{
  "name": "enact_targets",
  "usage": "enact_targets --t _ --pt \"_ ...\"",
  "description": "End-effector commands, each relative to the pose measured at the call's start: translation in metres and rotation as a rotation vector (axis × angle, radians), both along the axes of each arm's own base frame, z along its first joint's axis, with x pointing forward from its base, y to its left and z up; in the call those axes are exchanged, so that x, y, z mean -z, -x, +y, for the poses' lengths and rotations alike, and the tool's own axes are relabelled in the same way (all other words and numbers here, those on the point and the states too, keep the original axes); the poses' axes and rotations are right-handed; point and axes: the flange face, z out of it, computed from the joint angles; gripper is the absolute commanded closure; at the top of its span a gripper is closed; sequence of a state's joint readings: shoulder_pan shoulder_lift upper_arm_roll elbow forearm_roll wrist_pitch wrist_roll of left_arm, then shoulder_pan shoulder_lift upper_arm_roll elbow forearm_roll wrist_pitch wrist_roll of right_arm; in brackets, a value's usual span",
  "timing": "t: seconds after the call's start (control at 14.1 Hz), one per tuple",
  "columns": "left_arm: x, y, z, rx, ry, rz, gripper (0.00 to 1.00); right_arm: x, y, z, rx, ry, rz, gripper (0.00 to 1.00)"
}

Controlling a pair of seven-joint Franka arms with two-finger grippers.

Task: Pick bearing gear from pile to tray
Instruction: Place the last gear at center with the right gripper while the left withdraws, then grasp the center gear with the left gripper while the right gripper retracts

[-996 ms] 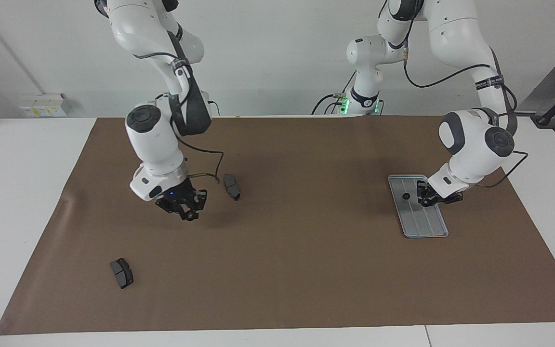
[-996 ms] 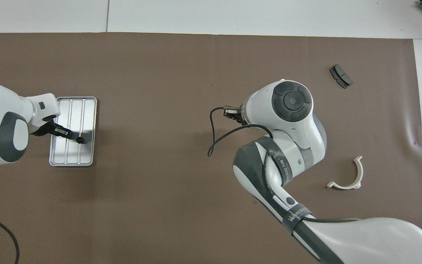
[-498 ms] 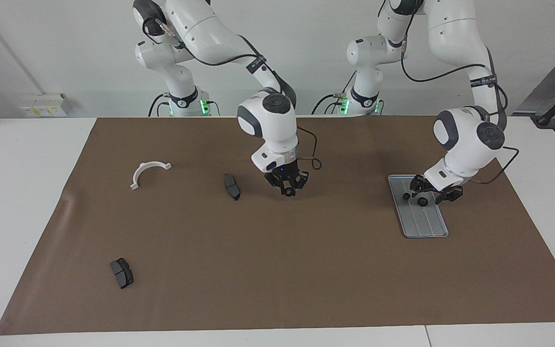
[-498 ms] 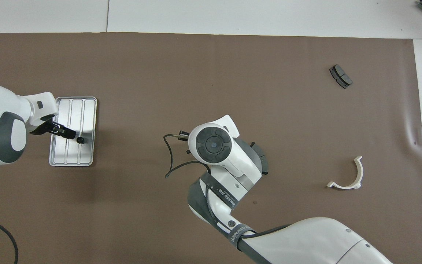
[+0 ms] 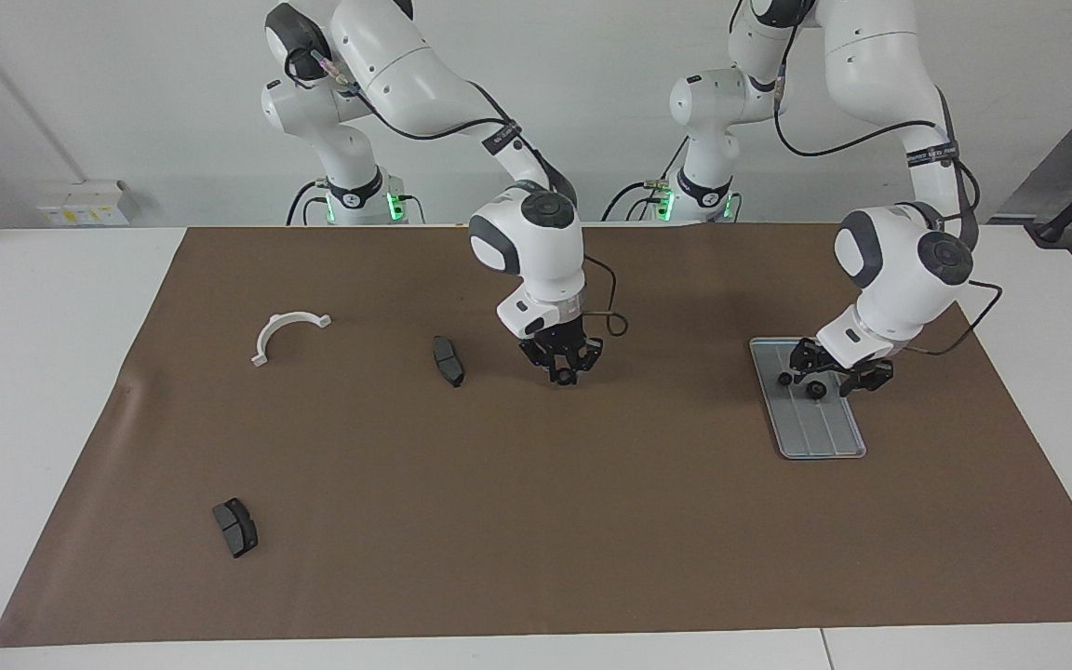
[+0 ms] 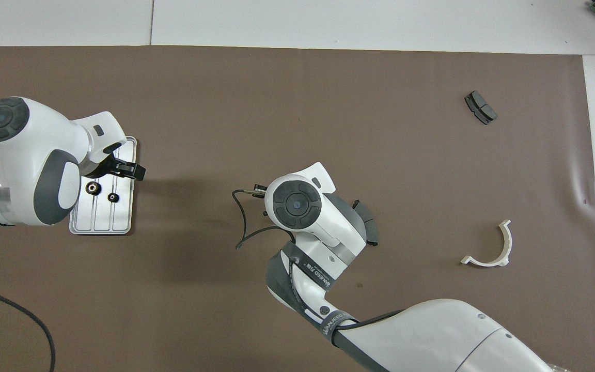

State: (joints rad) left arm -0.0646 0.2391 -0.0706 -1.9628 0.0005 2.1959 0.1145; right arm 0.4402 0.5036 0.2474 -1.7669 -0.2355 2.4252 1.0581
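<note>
Two black bearing gears lie side by side in the silver tray at the left arm's end of the counter, one of them beside the other toward the counter's middle. The left gripper hangs low over the tray with its jaws parted and nothing between them; whether a fingertip brushes a gear cannot be told. The right gripper hovers over the brown mat near the counter's middle, fingertips a little apart, carrying nothing that can be made out. Just beside it, toward the right arm's end, a black wedge-shaped pad rests on the mat, partly hidden under the right arm in the overhead view. A white half-ring bracket lies farther toward that end, and a second black pad sits well apart from both, farther from the robots. Nothing lies on the mat between the right gripper and the tray.
</note>
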Motion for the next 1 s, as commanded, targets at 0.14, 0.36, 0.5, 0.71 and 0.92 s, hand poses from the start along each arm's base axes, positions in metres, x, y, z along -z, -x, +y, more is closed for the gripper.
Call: enact_targets --t 0.14,0.36,0.5,0.71,0.92 --pt "-0.015 0.01 -0.067 -0.166 0.008 -0.005 0.23 -0.001 -0.002 0.004 -0.001 0.017 -0.03 0.0" --pt "-0.023 0.015 -0.109 -0.268 0.058 -0.005 0.23 -0.024 -0.028 -0.031 0.007 0.058 -0.089 0.0" --pt "-0.03 0.02 -0.144 -0.309 0.072 -0.018 0.24 -0.057 -0.045 -0.067 0.01 0.086 -0.111 0.0" --pt "-0.032 0.036 -0.205 -0.335 0.071 -0.013 0.28 -0.095 -0.075 -0.141 -0.039 0.144 -0.126 0.0" --pt "-0.021 0.036 -0.264 -0.388 0.079 -0.008 0.31 -0.12 -0.088 -0.195 -0.06 0.19 -0.118 0.0"
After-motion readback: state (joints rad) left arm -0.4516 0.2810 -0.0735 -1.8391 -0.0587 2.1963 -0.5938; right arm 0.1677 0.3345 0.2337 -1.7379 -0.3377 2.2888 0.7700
